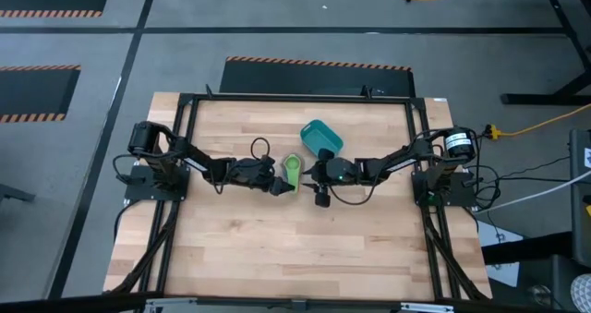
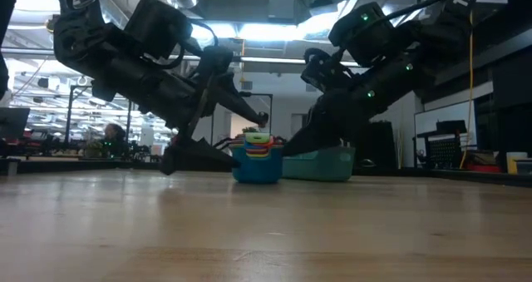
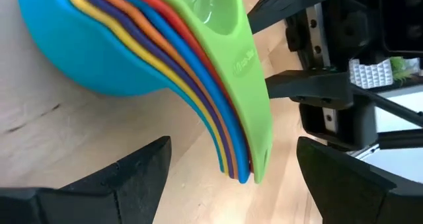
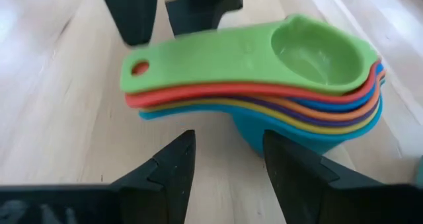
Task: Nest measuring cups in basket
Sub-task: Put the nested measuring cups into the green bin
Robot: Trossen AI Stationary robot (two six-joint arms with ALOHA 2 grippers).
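Nested measuring cups (image 1: pixel 290 172) on table; left tool (image 1: pixel 274 186) wide open at handles, right tool (image 1: pixel 309 173) parted, both empty, arms low.

Both arms (image 1: pixel 208 168) are finished in dark, near-black housings with rounded joint casings. Black cables are looped along the links and bundled down at each base. A white and black cylindrical motor cap (image 1: pixel 459 144) is seen at the right shoulder. Small green indicator lights (image 2: pixel 363 18) are lit on the right arm. The fingers (image 3: pixel 135 174) are broad, matte black and wedge-shaped.
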